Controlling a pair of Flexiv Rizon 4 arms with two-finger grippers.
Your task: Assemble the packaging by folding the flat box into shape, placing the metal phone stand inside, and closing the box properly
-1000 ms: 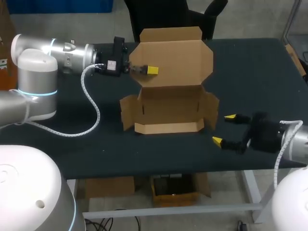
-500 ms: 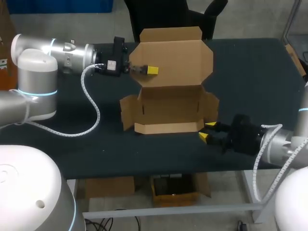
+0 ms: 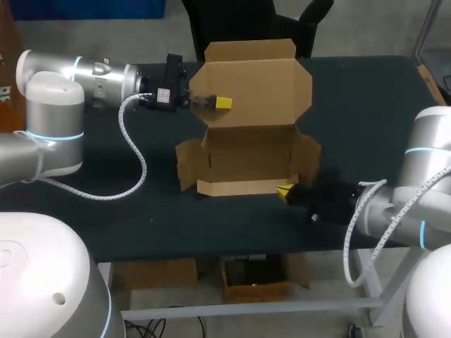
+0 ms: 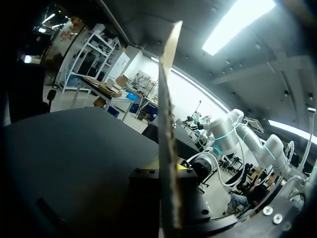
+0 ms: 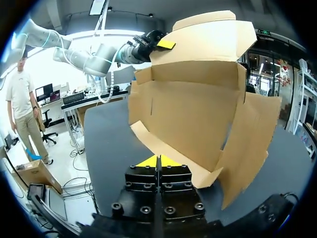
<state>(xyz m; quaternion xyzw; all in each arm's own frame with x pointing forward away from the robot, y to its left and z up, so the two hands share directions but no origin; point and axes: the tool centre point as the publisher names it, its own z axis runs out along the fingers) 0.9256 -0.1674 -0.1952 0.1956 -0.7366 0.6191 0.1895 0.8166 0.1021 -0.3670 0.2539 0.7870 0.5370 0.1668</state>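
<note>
Table [image 3: 211, 218] dark, matte; box [image 3: 250, 151] half-folded at frame centre. Left gripper [image 3: 218, 103] pinches lid edge; right gripper [image 3: 285, 191], fingers pressed together, at front wall, lower right.

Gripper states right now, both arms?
Left gripper: closed on the box lid.
Right gripper: fingers closed together, nothing between them.

The right gripper [image 3: 285, 191] has swung toward 9 o'clock, from well apart at the 4 o'clock side of the box [image 3: 246, 151] to just against the right end of its front wall. Its fingers, spread wide before, have come together.
</note>
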